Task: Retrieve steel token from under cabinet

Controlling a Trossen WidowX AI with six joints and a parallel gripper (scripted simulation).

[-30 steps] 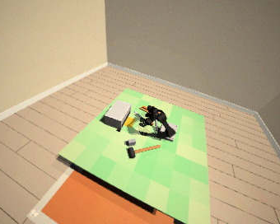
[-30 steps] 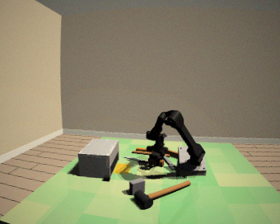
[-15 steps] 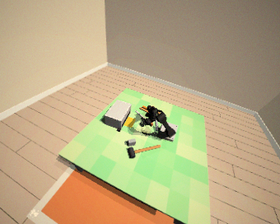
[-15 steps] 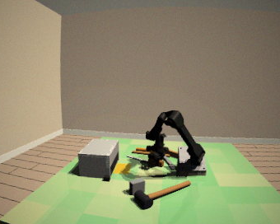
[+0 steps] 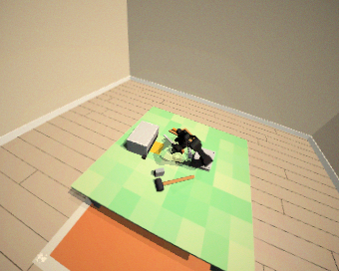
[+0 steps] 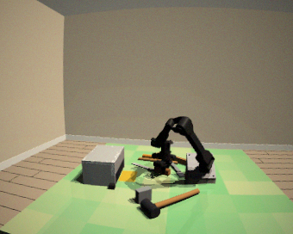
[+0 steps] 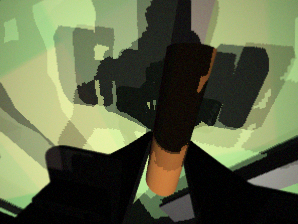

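My gripper (image 5: 177,148) (image 6: 162,169) (image 7: 167,138) is shut on the orange cylindrical handle (image 6: 167,171) (image 7: 163,181) of a tool. A thin grey shaft (image 6: 142,166) reaches left from the gripper towards the cabinet and looks like part of that tool. The grey box-shaped cabinet (image 5: 144,135) (image 6: 97,169) stands at the left of the table. The yellow marked area (image 5: 158,147) (image 6: 127,175) lies in front of it, right of the cabinet; I see no token on it. The shaft's tip is near the area's right side. The token is not visible in any view.
A mallet (image 5: 160,184) (image 6: 151,208) with an orange handle lies at the near side, beside a grey block (image 5: 159,172) (image 6: 143,194). A small dark block (image 5: 144,156) (image 6: 111,186) is at the cabinet's near front corner. Orange bars (image 5: 173,131) (image 6: 146,159) show behind the gripper.
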